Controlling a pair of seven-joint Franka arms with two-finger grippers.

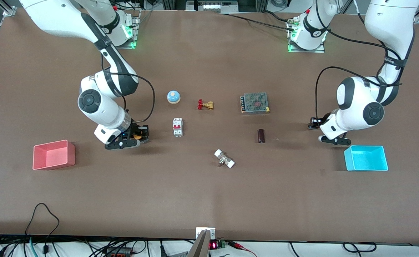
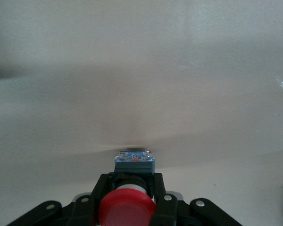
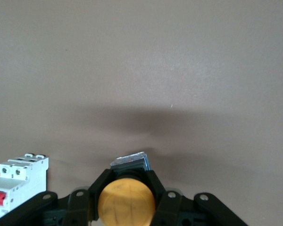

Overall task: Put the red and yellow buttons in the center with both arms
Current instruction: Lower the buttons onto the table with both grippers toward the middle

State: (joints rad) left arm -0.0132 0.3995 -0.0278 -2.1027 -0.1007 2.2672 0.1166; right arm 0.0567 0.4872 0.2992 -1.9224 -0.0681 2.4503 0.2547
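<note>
My right gripper [image 1: 138,135] is low over the table between the pink tray and the circuit breaker. It is shut on the yellow button [image 1: 136,136]. In the right wrist view the orange-yellow cap [image 3: 126,203] sits between the black fingers [image 3: 96,186], with the button's body pointing at the table. My left gripper [image 1: 315,123] is low over the table toward the left arm's end, beside the cyan tray. It is shut on the red button [image 2: 127,207], whose cap sits between the fingers [image 2: 156,187]. The red button is hidden in the front view.
Around the middle are a blue-and-white bell [image 1: 173,96], a red-handled brass valve [image 1: 205,105], a circuit breaker [image 1: 177,127], a mesh-topped power supply [image 1: 255,102], a dark cylinder [image 1: 261,136] and a white-ended fitting [image 1: 224,159]. There is also a pink tray [image 1: 53,154] and a cyan tray [image 1: 366,158].
</note>
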